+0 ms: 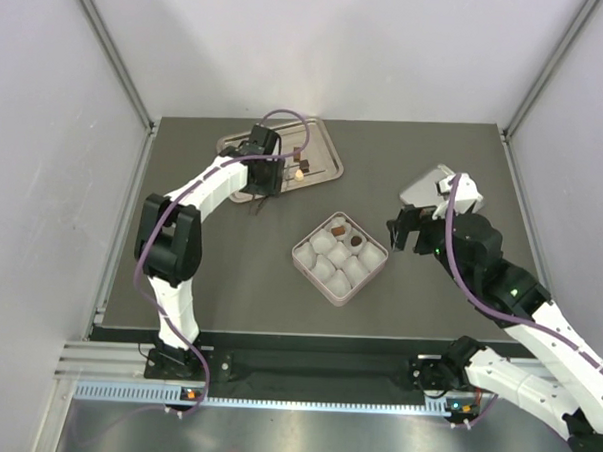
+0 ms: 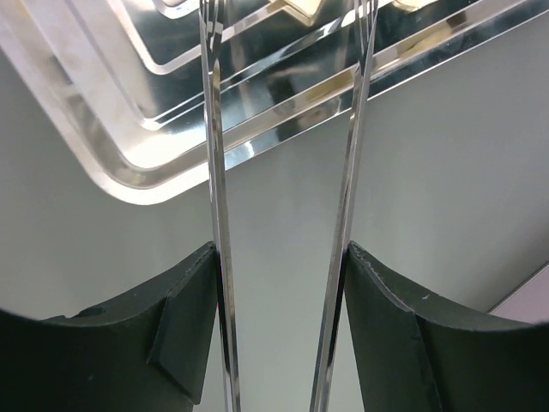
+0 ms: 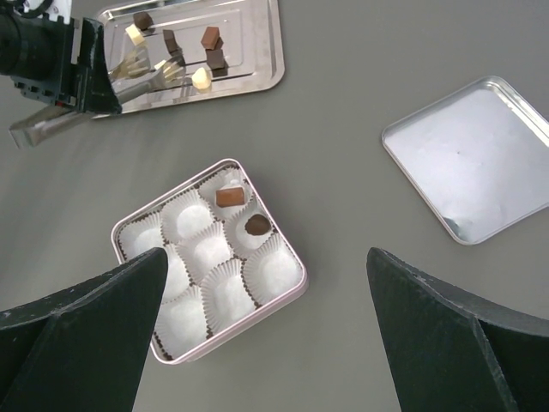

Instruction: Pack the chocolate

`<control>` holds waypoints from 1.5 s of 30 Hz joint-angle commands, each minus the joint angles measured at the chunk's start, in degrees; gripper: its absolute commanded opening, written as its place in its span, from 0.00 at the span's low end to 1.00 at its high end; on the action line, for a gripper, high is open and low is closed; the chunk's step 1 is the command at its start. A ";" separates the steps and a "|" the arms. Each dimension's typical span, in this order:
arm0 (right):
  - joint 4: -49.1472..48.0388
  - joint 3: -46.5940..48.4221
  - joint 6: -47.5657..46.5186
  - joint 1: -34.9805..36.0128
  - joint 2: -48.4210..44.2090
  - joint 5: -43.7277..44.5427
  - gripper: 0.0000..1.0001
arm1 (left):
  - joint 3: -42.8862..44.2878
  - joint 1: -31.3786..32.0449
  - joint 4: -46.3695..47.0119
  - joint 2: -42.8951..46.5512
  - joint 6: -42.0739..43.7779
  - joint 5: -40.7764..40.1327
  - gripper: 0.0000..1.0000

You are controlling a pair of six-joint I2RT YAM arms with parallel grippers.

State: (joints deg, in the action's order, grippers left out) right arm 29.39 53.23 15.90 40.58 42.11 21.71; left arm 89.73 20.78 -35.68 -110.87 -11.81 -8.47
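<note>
Several chocolate pieces lie on the silver tray point(image 3: 257, 51): dark ones point(image 3: 169, 39), a brown one point(image 3: 211, 37) and a cream one point(image 3: 134, 35). My left gripper point(image 1: 265, 166) is part open around metal tongs point(image 2: 214, 172), whose tips reach over the tray to a cream-white piece point(image 3: 201, 78). Whether the tips pinch it is unclear. The pink box point(image 3: 300, 280) holds a brown block point(image 3: 230, 196) and a dark round piece point(image 3: 257, 225) in white paper cups. My right gripper point(image 3: 266, 257) hangs open to the right of the box, holding nothing.
A square silver lid point(image 3: 472, 159) lies on the grey table to the right of the box. The tray's polished rim point(image 2: 171, 129) fills the top of the left wrist view. Grey walls enclose the table on three sides.
</note>
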 commanded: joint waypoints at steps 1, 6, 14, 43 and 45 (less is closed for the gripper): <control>-3.63 -0.06 -1.22 -0.67 0.17 1.05 1.00 | 0.00 -0.21 3.86 0.04 0.92 1.44 0.62; -3.63 -0.59 -1.66 -0.59 0.08 1.40 1.00 | 1.23 -0.30 3.08 -1.19 1.09 1.44 0.61; -3.81 -0.94 -1.84 -0.59 -0.45 1.75 1.00 | 1.06 -0.30 0.88 -0.49 0.83 1.35 0.52; -2.40 1.17 -0.26 -0.59 -1.59 0.70 1.00 | 3.87 2.94 -5.98 14.35 2.06 11.88 0.40; -2.32 0.82 0.09 -0.59 -1.68 0.79 1.00 | 2.99 5.14 -6.59 15.68 2.76 12.08 0.40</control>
State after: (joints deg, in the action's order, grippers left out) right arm 28.40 52.16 15.09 40.58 41.10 22.63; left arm 92.99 22.57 -42.09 -100.47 -10.44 -0.86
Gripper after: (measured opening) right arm 0.996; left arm 0.428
